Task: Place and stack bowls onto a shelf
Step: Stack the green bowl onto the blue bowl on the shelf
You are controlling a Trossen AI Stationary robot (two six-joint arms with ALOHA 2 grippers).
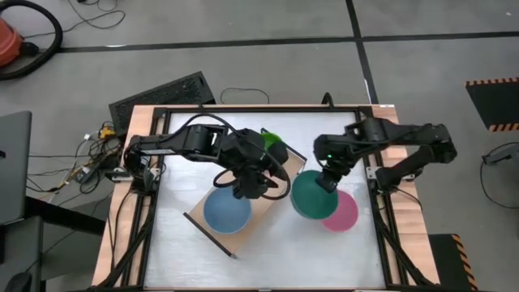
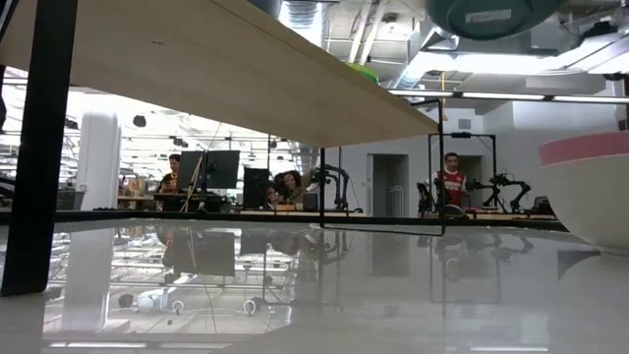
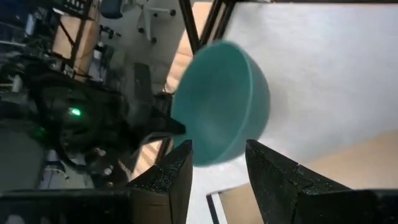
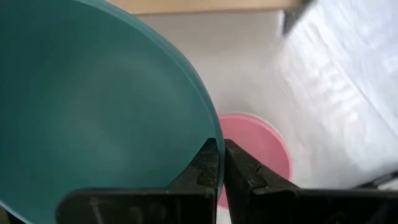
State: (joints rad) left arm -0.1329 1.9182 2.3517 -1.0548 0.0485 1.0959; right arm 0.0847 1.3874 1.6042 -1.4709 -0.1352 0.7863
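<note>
1 large teal plastic bowl (image 1: 306, 195): rim pinched by right gripper (image 4: 219, 163), lifted off the table, presumably for carrying to the long light-wood shelf (image 1: 268, 203). 1 large blue plastic bowl (image 1: 226, 212): resting on shelf. 1 large pink plastic bowl (image 1: 342, 212): on table, beneath teal. Left gripper (image 3: 217, 163): fingers parted, empty, above shelf.

Teal bowl (image 1: 308, 197) pinched in my right gripper (image 1: 328, 183), lifted beside shelf (image 1: 243, 234); blue bowl (image 1: 226, 212) on shelf; pink bowl (image 1: 342, 214) under teal.
</note>
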